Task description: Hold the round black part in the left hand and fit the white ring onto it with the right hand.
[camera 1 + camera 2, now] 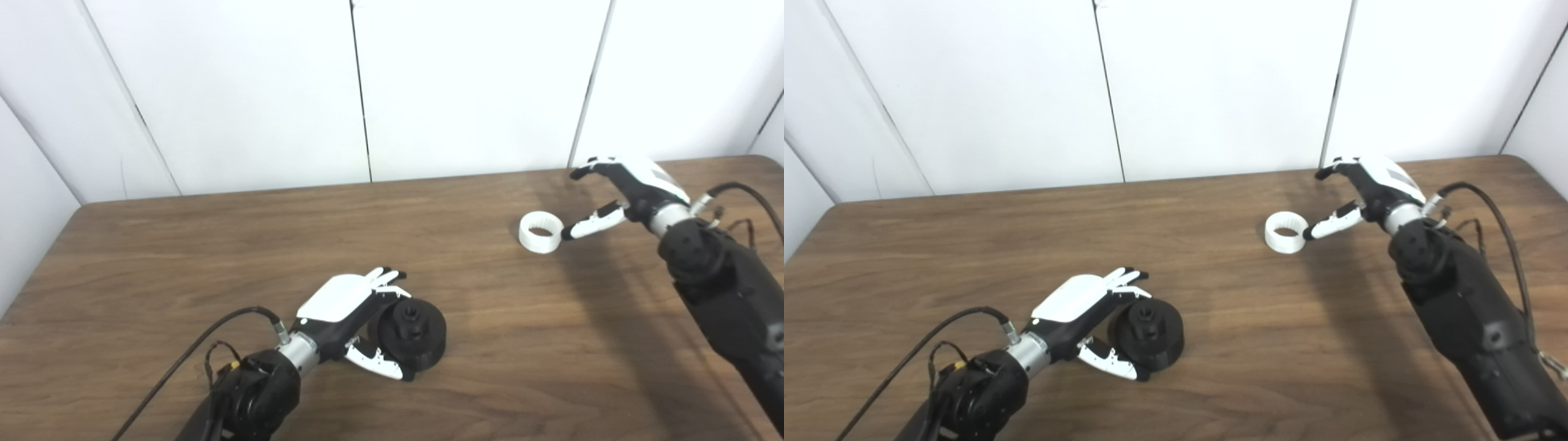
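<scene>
The round black part (pixel 411 334) lies on the wooden table (pixel 245 245) near the front centre, tipped so its hub faces up and toward me. My left hand (pixel 346 306) is open and cupped against its left side, fingers stretched over the top edge and thumb by the lower edge, not closed on it. The white ring (pixel 541 231) sits flat at the back right. My right hand (pixel 631 184) is open just right of the ring. Its thumb tip reaches the ring's right rim and its fingers arch above and behind, clear of the ring.
White wall panels (pixel 478 86) stand right behind the table's far edge. The table's rounded right corner (pixel 765 160) lies just beyond the right arm. Black cables trail from both wrists, one along the left forearm (pixel 202 343).
</scene>
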You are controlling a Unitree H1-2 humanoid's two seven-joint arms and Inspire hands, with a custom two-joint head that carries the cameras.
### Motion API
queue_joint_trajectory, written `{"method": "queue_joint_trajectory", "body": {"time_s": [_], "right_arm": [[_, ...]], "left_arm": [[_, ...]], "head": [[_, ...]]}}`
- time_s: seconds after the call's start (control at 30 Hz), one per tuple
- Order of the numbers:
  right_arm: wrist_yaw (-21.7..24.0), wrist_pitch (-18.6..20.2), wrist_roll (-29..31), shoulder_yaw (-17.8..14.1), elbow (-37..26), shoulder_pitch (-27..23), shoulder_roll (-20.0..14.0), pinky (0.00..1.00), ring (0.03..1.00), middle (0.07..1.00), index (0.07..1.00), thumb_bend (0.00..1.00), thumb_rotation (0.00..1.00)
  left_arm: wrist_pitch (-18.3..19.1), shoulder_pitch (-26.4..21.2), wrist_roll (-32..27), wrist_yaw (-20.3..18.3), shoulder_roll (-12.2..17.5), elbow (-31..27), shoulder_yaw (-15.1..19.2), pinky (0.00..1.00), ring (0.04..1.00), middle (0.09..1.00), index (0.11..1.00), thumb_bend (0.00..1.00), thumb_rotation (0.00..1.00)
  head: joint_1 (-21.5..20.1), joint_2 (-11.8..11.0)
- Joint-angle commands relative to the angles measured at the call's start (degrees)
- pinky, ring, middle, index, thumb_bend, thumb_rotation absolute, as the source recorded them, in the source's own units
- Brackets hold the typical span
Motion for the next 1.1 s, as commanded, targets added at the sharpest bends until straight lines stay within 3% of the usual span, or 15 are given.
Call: {"method": "queue_joint_trajectory", "body": {"time_s": [0.0, 0.33, 1.07], "right_arm": [[0.6, -2.09, -1.36, 0.6, 1.19, -5.08, -2.01, 0.99, 1.0, 0.956, 0.8, 0.93, 0.26], [2.09, -2.73, -2.2, 2.06, 4.33, -7.43, -2.03, 1.0, 1.0, 0.949, 0.794, 0.93, 0.27], [6.53, -3.35, -3.53, 5.02, 1.25, -6.92, -1.26, 1.0, 1.0, 0.931, 0.776, 0.92, 0.32]], "left_arm": [[-0.2, 0.1, -0.43, -0.89, 0.3, 0.45, -0.08, 0.88, 1.0, 0.974, 0.738, 0.93, 0.41], [-0.14, 0.23, 0.21, -0.82, -0.01, 0.41, -0.38, 0.88, 1.0, 0.974, 0.741, 0.93, 0.41], [0.33, 0.01, -0.02, -0.65, -0.24, 1.18, 0.12, 0.9, 1.0, 0.976, 0.736, 0.93, 0.42]], "head": [[0.0, 0.0], [0.36, 0.06], [0.86, 0.36]]}}
